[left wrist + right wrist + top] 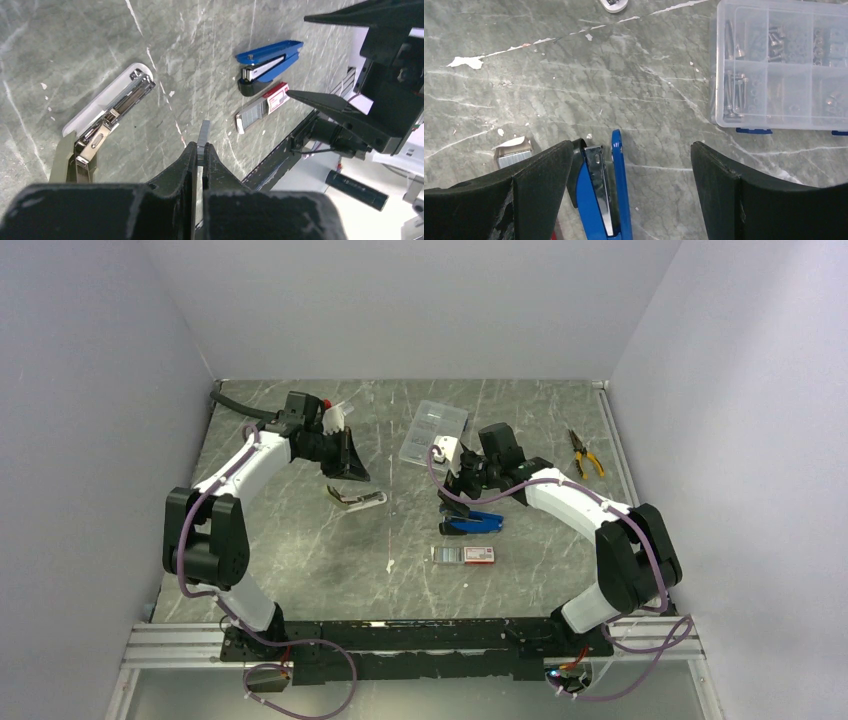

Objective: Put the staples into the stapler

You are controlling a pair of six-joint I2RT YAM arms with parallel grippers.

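Note:
My left gripper is shut on a thin grey strip of staples and holds it above the table, just behind an opened white and olive stapler whose metal magazine is exposed. From the top this stapler lies just below the left gripper. My right gripper is open over a blue stapler, which lies close to its left finger. The blue stapler lies on its side. The white staple box with a red end lies in front of it, its grey tray part-way out.
A clear compartment case of small parts stands behind the right gripper and shows in the right wrist view. Yellow-handled pliers lie at the far right. A black cable runs in at the far left corner.

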